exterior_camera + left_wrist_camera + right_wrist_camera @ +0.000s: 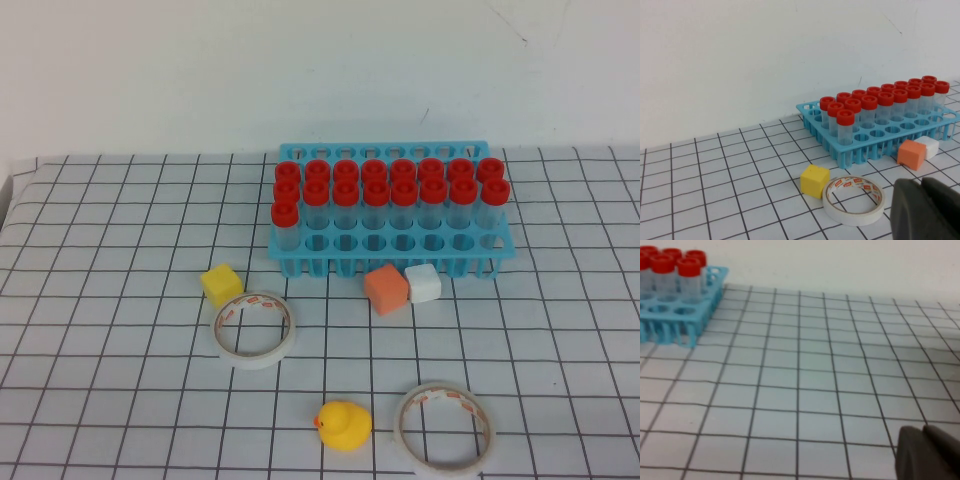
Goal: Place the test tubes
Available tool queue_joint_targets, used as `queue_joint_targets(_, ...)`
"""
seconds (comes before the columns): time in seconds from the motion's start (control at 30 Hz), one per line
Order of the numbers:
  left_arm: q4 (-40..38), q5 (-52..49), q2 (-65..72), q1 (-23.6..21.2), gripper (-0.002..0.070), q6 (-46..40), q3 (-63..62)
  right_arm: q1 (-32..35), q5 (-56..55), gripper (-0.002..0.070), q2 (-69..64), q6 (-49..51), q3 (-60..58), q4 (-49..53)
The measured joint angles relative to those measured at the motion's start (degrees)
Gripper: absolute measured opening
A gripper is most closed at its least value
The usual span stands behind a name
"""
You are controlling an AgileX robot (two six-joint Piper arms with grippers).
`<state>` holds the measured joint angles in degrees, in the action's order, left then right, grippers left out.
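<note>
Far on the bench [100, 300], a little right of centre and close to the white wall [300, 70]: a blue rack [400, 262], long side running left to right. Stands loaded with red-capped test tubes [375, 192], all upright, filling two rows side by side toward the far edge. Carries a single tube [285, 225] in the next row nearer, at the left end. Just beside the rack's near edge: an orange cube [387, 288] and, to its right, a white cube [423, 283], side by side and seemingly touching. Left of those, near the rack's left corner but apart from it: a yellow cube [222, 284], with a roll of tape [256, 357] lying flat just beside it on the near right. Nearer still, by the bench's near edge: a rubber duck [345, 425], beak to the left, and a second roll of tape [445, 466] lying flat just to its right. Left gripper [921, 192]: visible from its own wrist only, hanging low on the near side of the first roll and the cubes, facing the rack, closed tight with nothing between the jaws. Right gripper [924, 437]: likewise visible from its own wrist only, closed on nothing, hanging low over bare grid cloth well to the right of the rack.
</note>
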<state>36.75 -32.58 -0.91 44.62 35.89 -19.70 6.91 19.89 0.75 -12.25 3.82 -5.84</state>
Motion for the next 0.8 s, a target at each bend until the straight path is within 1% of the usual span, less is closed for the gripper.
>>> queue_joint_targets(0.07, 0.0, 0.0, 0.0, 0.0, -0.0001, -0.2, 0.0, 1.0, -0.8, -0.0001, 0.0, -0.3, -1.2, 0.3)
queue_joint_targets(0.17, 0.0, 0.0, 0.0, 0.0, -0.0001, -0.2, 0.0, 1.1, -1.5, -0.0001, 0.0, 1.2, -3.1, 3.6)
queue_joint_targets(0.4, 0.0, 0.0, 0.0, 0.0, -0.0001, -0.4, 0.0, -3.1, -2.6, -0.0001, 0.0, 10.2, -5.2, 9.7)
queue_joint_targets(0.6, 0.0, 0.0, 0.0, 0.0, -0.0001, -0.4, 0.0, -4.0, -1.9, -0.0001, 0.0, 14.6, -5.2, 10.8)
queue_joint_targets(0.8, 0.0, 0.0, 0.0, 0.0, -0.0002, -0.4, 0.0, -7.0, -1.1, -0.0001, 0.0, 21.3, -5.2, 14.1)
